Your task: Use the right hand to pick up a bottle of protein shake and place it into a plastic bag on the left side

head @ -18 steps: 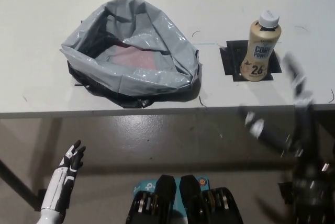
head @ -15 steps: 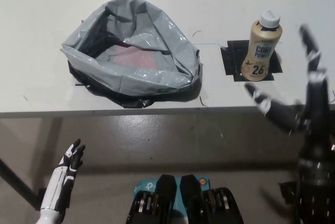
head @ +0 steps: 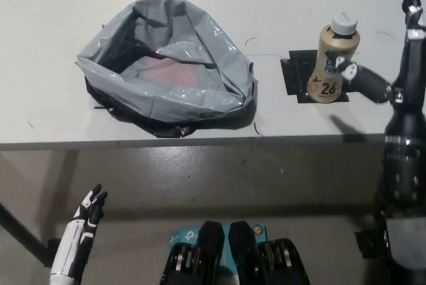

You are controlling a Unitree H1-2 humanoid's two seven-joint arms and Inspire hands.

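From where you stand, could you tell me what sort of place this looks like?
Probably a lab or test bench rather than a home. A plain white table carries a black tape square marking the protein shake bottle, the grey plastic bag sits on more black tape, and the floor is bare.

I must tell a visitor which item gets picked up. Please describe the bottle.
On the white table, look right of the grey plastic bag. The bottle stands upright on a black square: beige, white cap, the only upright thing there.

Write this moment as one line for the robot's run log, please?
phase: reaching | right hand: open, beside protein shake bottle, no grasp yet | bottle: upright on table | plastic bag: open | left hand: resting low
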